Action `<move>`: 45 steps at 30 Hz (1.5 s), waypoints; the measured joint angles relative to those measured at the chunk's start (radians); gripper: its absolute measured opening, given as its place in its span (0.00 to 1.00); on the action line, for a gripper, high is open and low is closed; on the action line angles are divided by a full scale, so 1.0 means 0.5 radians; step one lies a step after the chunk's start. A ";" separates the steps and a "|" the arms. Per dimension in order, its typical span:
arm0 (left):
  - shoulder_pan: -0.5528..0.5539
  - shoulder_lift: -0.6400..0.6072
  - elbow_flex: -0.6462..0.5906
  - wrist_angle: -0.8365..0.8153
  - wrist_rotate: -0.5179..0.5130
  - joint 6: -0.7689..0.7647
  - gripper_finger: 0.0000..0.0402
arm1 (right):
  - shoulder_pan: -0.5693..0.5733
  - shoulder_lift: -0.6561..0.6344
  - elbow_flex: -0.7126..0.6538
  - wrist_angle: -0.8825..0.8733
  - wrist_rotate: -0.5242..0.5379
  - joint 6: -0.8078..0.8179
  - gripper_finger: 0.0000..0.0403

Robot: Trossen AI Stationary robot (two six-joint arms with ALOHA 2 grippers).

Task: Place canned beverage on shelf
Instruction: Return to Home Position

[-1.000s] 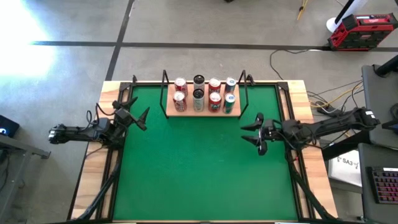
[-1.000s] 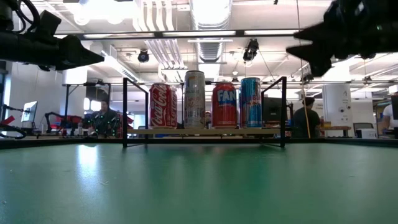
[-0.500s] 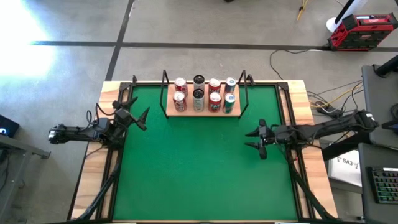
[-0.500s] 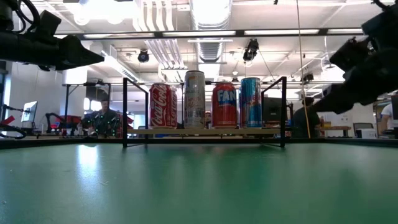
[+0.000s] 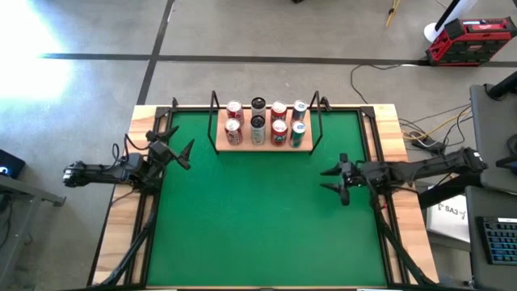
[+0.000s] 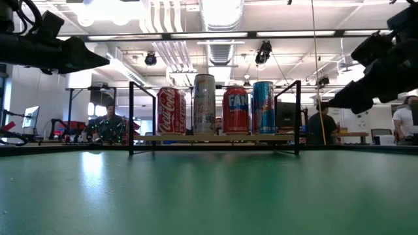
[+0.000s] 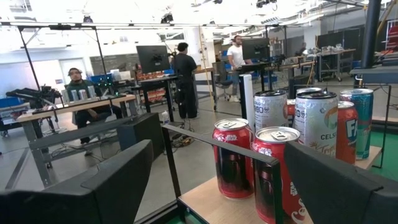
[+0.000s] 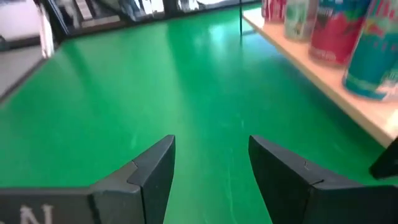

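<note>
Several cans stand upright in two rows on the light wooden shelf point(image 5: 264, 147), which sits at the far edge of the green mat point(image 5: 258, 226). The low view shows a red cola can point(image 6: 171, 111), a silver can point(image 6: 204, 104), a red can point(image 6: 236, 109) and a blue can point(image 6: 263, 108) on the board point(image 6: 215, 138). My left gripper point(image 5: 186, 153) hovers open at the mat's left edge, level with the shelf's left end point(image 7: 211, 205). My right gripper point(image 5: 331, 183) hovers open over the mat's right side, nothing between its fingers point(image 8: 155, 168).
Black metal uprights point(image 6: 130, 117) frame both ends of the shelf. Bare green mat lies between the two grippers and toward the near edge. Wooden table strips point(image 5: 400, 162) border the mat. People and desks show in the room behind.
My right gripper has sunk toward the mat and tipped its fingers downward, drawing back a little toward the table's right edge. The gap between its fingers looks the same. The cans and shelf have stayed put.
</note>
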 joint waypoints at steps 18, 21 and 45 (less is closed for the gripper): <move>0.000 0.000 0.000 0.001 0.000 0.000 0.86 | 0.000 -0.070 -0.002 -0.002 0.000 0.000 0.49; 0.000 0.000 0.000 0.001 0.000 0.000 0.86 | 0.000 -0.070 -0.002 -0.002 0.000 0.000 0.49; 0.000 0.000 0.000 0.000 0.000 0.000 0.86 | 0.000 -0.070 -0.003 -0.004 0.001 0.001 0.49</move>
